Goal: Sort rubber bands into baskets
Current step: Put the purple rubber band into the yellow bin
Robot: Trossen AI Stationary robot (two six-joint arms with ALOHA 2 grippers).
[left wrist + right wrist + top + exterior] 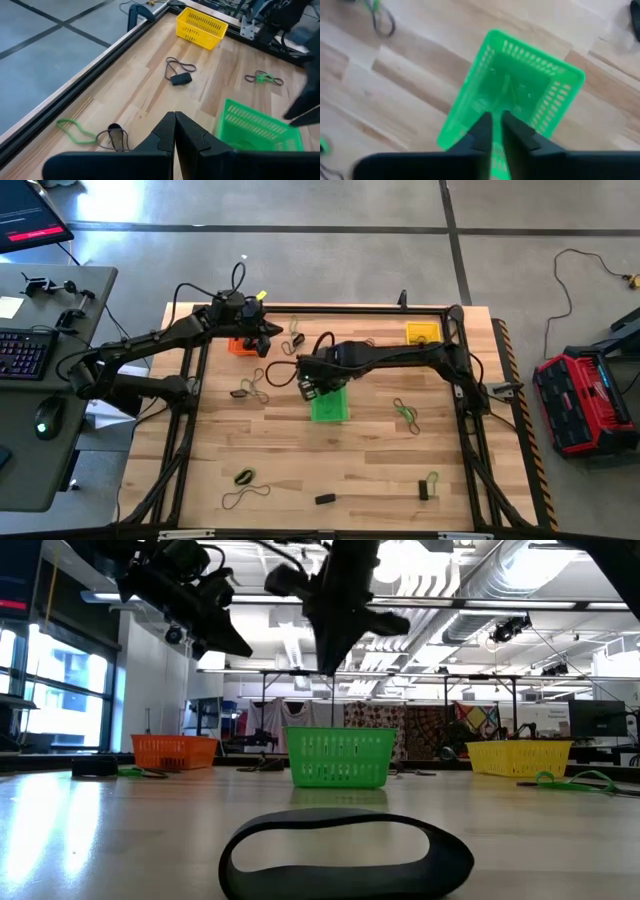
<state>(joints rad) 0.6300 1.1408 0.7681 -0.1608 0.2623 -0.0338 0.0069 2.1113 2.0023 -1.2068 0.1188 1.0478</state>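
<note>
Hovering my right gripper (pixel 496 125) over the green basket (pixel 520 85) at frame centre, fingers narrow, holding nothing; left fingers (pixel 162 137) shut.

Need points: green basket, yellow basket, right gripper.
green basket (pixel 555 75): right wrist view, far rim.
yellow basket (pixel 200 22): left wrist view, top rim.
right gripper (pixel 496 125): right wrist view, midway between fingertips, above the green basket.

The light wooden plank table (pixel 330 460) carries a green plastic basket (pixel 329 406) at centre, an orange plastic basket (pixel 240 346) at ten o'clock, a yellow plastic basket (pixel 421 333) at one o'clock, and thin scattered rubber bands (pixel 406 412).
</note>
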